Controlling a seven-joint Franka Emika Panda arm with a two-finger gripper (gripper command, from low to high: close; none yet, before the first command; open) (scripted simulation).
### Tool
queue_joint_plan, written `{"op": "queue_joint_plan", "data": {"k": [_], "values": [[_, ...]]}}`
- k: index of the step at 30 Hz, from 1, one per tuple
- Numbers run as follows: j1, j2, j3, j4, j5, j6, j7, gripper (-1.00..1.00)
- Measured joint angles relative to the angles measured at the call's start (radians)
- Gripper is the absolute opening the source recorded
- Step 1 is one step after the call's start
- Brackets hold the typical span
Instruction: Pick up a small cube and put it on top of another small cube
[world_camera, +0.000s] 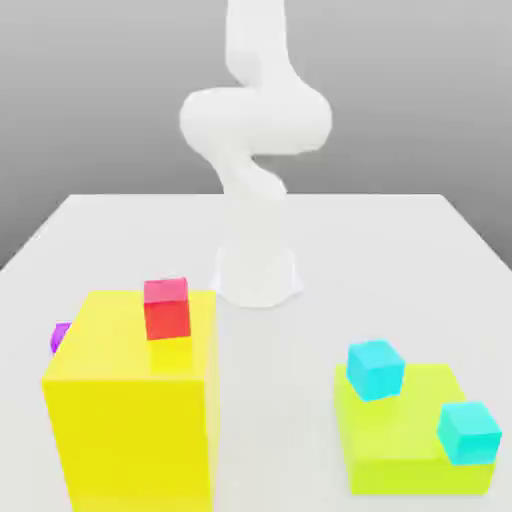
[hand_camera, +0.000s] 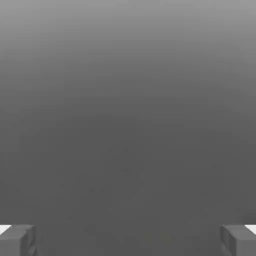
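Only a sliver of the small purple cube (world_camera: 60, 337) shows on the table, peeking out behind the tall yellow block (world_camera: 130, 420) at the exterior view's left. Two identical cyan cubes (world_camera: 375, 369) (world_camera: 469, 432) rest on a low lime-green block (world_camera: 400, 440) at the right. The white arm (world_camera: 255, 150) rises from its base and leaves the picture at the top, so the hand is hidden there. In the hand view my gripper (hand_camera: 128, 240) is open, its grey fingertips (hand_camera: 17, 240) wide apart with nothing between them, facing plain grey background.
A small red cube (world_camera: 166, 308) sits on top of the tall yellow block near its far edge. The arm's base (world_camera: 257, 275) stands mid-table behind both blocks. The white table (world_camera: 280, 400) runs between the two blocks.
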Motion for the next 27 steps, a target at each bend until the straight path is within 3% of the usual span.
{"op": "queue_joint_plan", "data": {"k": [11,18,23,27], "values": [[-0.291,0.341,-0.12,-0.228,-0.074,0.229,0.238,0.0],[-0.447,0.554,-0.23,-0.372,-0.073,0.374,0.352,0.0],[-0.549,0.714,-0.304,-0.468,0.017,0.482,0.367,0.0],[-0.61,0.859,-0.212,-0.46,0.18,0.592,0.262,0.0]]}}
